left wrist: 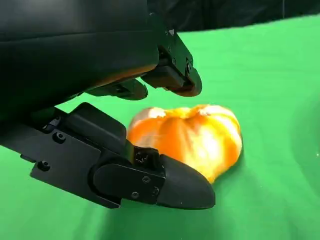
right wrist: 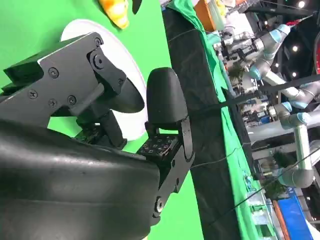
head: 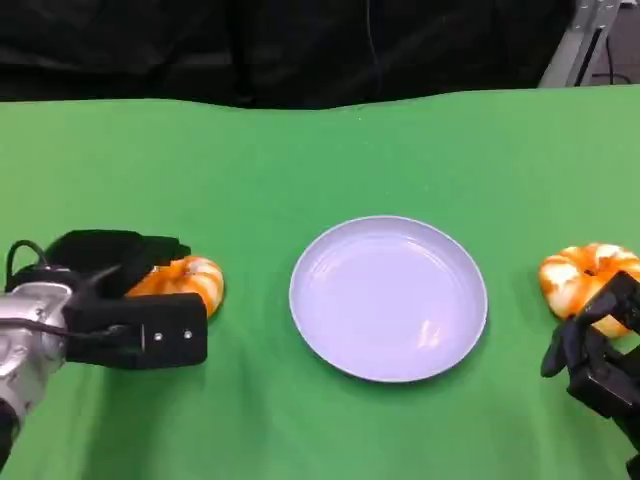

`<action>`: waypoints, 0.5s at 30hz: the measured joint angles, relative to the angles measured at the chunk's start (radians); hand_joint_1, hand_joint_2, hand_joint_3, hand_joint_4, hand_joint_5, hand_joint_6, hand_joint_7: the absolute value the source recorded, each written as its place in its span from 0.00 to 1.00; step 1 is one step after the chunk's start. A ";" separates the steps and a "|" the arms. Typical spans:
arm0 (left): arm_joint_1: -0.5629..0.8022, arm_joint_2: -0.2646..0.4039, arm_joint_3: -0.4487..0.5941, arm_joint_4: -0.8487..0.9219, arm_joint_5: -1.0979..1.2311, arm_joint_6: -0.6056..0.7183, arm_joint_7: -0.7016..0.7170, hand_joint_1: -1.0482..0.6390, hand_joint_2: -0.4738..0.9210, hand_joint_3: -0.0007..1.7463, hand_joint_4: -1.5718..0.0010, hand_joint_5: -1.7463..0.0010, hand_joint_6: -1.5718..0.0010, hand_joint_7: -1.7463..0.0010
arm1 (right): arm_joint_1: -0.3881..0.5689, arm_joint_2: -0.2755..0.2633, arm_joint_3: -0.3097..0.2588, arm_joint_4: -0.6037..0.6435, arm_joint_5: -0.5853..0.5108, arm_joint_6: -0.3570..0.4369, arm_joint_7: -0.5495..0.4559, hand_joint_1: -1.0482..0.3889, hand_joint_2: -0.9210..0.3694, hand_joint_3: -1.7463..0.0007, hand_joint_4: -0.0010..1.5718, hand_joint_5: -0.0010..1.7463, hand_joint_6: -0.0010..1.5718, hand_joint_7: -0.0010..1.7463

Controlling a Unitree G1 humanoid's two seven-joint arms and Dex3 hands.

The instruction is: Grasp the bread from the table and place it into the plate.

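1. The table (head: 320,150), covered in green cloth, carried everything; we judged the soft cover could let a nudged roll slide or wrinkle under a dragging finger.
2. The plate (head: 388,298), pale and bare, lay at the middle of the table, between the two rolls. We judged its shallow rim could let a roll dropped off-centre tumble back onto the cloth.
3. The left hand (head: 125,290) sat at the left bread (head: 185,281), which lay on the cloth to the left of the plate. In the left wrist view its fingers (left wrist: 170,75) stood apart on either side of the roll (left wrist: 192,137), above and below it, not yet pressing it. We judged a close from there might squash the soft crust or squeeze the roll out sideways.
4. The right hand (head: 597,350) rested just in front of the right bread (head: 585,277), holding nothing, its fingers (right wrist: 165,100) nearly closed. We could not tell whether it touched the roll; we judged a stray move might knock it off the table edge.
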State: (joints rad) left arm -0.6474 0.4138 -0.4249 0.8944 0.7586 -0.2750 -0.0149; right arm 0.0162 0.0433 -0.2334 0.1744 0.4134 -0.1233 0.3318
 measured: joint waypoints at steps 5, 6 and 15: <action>-0.024 -0.023 -0.043 0.084 0.013 -0.011 0.039 0.00 1.00 0.22 0.73 0.99 0.71 0.99 | 0.001 0.000 0.001 -0.001 0.001 0.000 -0.001 0.69 0.27 0.31 0.51 1.00 0.43 0.93; -0.032 -0.027 -0.051 0.100 0.014 -0.016 0.049 0.00 1.00 0.22 0.73 0.99 0.71 0.99 | 0.001 0.000 0.001 -0.001 0.001 0.000 0.000 0.69 0.27 0.31 0.51 1.00 0.43 0.93; -0.082 -0.069 -0.092 0.217 0.013 -0.019 0.094 0.00 1.00 0.25 0.72 0.99 0.70 0.99 | 0.001 0.000 0.002 -0.001 0.001 0.000 0.004 0.69 0.28 0.32 0.50 1.00 0.43 0.93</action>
State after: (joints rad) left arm -0.7294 0.3451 -0.5166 1.1118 0.7721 -0.2938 0.0796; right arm 0.0168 0.0431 -0.2314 0.1738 0.4144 -0.1232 0.3354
